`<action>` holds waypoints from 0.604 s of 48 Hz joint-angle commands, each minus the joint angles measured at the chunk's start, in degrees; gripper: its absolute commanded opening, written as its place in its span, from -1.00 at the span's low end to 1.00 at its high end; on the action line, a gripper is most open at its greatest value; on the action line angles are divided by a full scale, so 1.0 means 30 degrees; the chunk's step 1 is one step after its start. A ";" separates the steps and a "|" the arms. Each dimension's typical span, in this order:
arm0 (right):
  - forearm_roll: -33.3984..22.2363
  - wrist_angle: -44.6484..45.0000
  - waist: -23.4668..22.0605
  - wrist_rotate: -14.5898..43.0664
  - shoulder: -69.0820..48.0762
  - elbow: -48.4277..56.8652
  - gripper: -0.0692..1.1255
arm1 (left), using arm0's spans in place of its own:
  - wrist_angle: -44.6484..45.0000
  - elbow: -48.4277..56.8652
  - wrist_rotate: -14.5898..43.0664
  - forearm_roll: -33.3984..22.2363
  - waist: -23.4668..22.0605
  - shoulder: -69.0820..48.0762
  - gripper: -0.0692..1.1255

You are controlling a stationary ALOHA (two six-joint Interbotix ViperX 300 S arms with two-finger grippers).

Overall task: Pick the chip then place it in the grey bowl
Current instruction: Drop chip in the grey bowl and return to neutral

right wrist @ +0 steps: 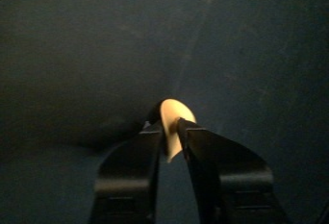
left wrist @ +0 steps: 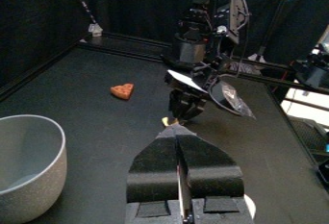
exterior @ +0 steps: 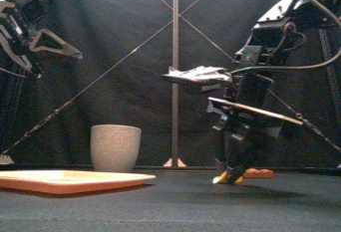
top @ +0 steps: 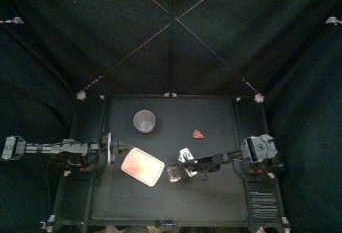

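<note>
Pick in hand, placing not yet done. My right gripper (right wrist: pixel 171 127) is clamped on the chip (right wrist: pixel 171 112), down at the table (exterior: pixel 160 204). I cannot tell whether the chip has cleared the surface. By my judgement the lift, carry and release remain. The bowl (exterior: pixel 116 147) stands well apart, on my left arm's side.

My left gripper (left wrist: pixel 184 143) rests closed on nothing.

Chip: pale yellow, thin, curved, smooth.
Bowl: tall, grey, speckled, rigid.
Table: flat, matte black.

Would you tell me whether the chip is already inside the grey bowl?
No, the chip sits pinched in the right gripper, apart from the grey bowl.
</note>
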 commanded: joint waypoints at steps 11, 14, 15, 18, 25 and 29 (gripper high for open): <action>0.0088 -0.0322 -0.0352 -0.0293 -0.0674 -0.0117 -0.55 | -0.0088 -0.0264 0.0059 -0.0029 -0.0059 0.0059 -0.85; -0.0293 -0.0264 -0.0264 -0.0352 -0.1406 -0.0703 -0.63 | -0.0117 -0.0293 0.0059 -0.0029 -0.0059 0.0059 -0.85; -0.0469 -0.0234 -0.0264 -0.0352 -0.1582 -0.0938 -0.64 | -0.0146 -0.0293 0.0059 -0.0029 -0.0059 0.0059 -0.85; -0.1406 -0.0264 -0.0410 -0.0293 -0.2227 -0.1758 -0.64 | -0.0176 -0.0322 0.0059 -0.0029 -0.0059 0.0059 -0.85; -0.4189 -0.1406 -0.1611 0.0059 -0.2725 -0.4629 -0.56 | -0.0439 -0.0352 0.0088 0.0029 -0.0029 0.0059 -0.85; -0.4307 -0.2988 -0.2812 0.0029 -0.2256 -0.6094 -0.50 | -0.0527 -0.0352 0.0088 0.0029 -0.0059 0.0059 -0.85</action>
